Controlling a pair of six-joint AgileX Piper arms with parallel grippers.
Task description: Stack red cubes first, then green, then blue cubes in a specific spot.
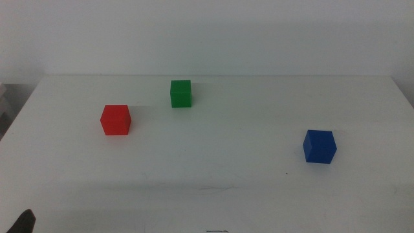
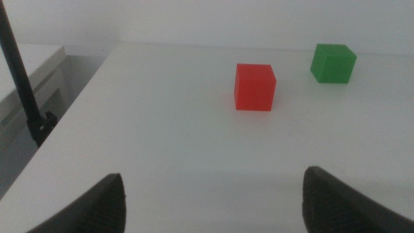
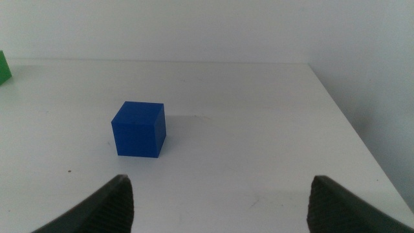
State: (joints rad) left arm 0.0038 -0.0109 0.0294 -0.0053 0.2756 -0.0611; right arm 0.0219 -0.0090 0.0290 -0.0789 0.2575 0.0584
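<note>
Three cubes stand apart on the white table (image 1: pixel 220 181), none stacked. The red cube (image 1: pixel 116 120) (image 2: pixel 255 87) is at the left, and the green cube (image 1: pixel 180 93) (image 2: pixel 332 63) (image 3: pixel 3 68) sits behind it toward the middle. The blue cube (image 1: pixel 319 146) (image 3: pixel 138 129) is at the right. My left gripper (image 2: pixel 213 184) is open and empty, back from the red cube; only a dark tip (image 1: pixel 24 221) shows at the middle view's bottom left corner. My right gripper (image 3: pixel 221 184) is open and empty, short of the blue cube. Nothing marks the specific spot.
A white wall (image 1: pixel 213 32) runs behind the table's far edge. Off the table's left side, the left wrist view shows a dark pole (image 2: pixel 19 81) and a pale cabinet (image 2: pixel 35 65). The table's right edge (image 3: pixel 362 139) runs well to the right of the blue cube.
</note>
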